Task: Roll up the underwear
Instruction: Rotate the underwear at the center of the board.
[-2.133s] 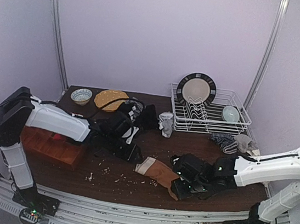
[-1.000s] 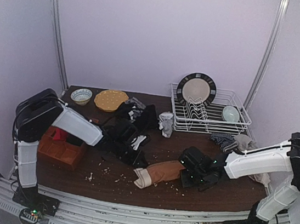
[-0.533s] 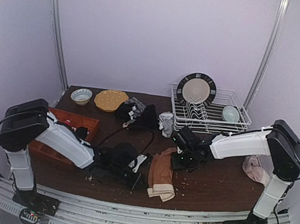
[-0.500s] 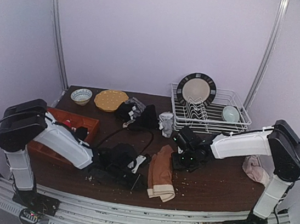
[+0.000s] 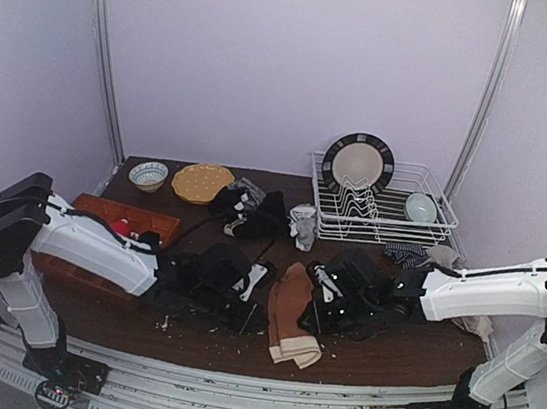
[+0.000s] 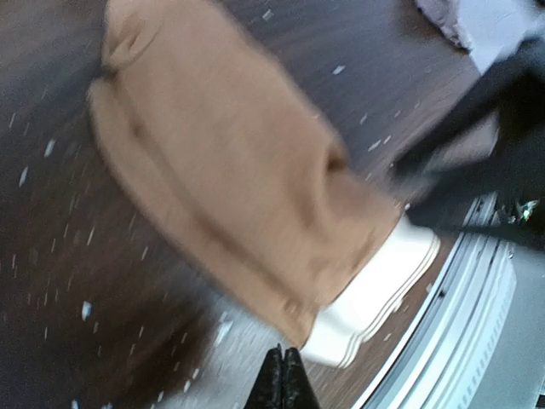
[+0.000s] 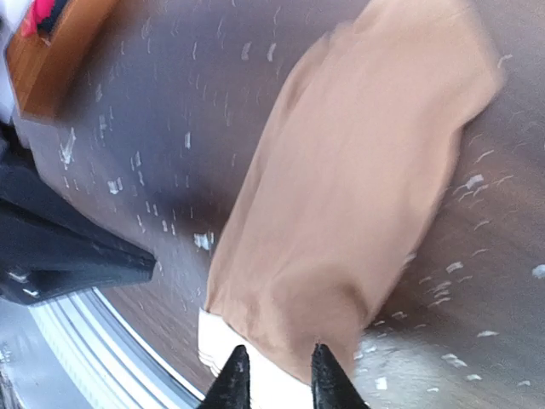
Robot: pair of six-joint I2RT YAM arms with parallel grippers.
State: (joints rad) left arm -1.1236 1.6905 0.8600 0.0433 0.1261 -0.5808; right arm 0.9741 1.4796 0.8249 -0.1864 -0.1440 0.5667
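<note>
Tan underwear (image 5: 290, 311) lies flat on counter (image 5: 405, 355) btw the 2 tools, white waistband (image 5: 297, 349) twd near edge. L tool (image 6: 282, 379) is pinched closed, empty, tips just beside the waistband. R tool (image 7: 274, 375) is slightly apart, gripping nothing, tips over the waistband end.

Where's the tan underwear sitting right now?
Top view: the tan underwear lies flat at front centre of the table, between the left gripper and the right gripper, white waistband toward the near edge.

You've got tan-brown underwear (image 5: 289, 307) with a white band; dark brown table (image 5: 413, 352) flecked pale; black-rimmed cream plate (image 5: 359, 163); white rack (image 5: 391, 231).
</note>
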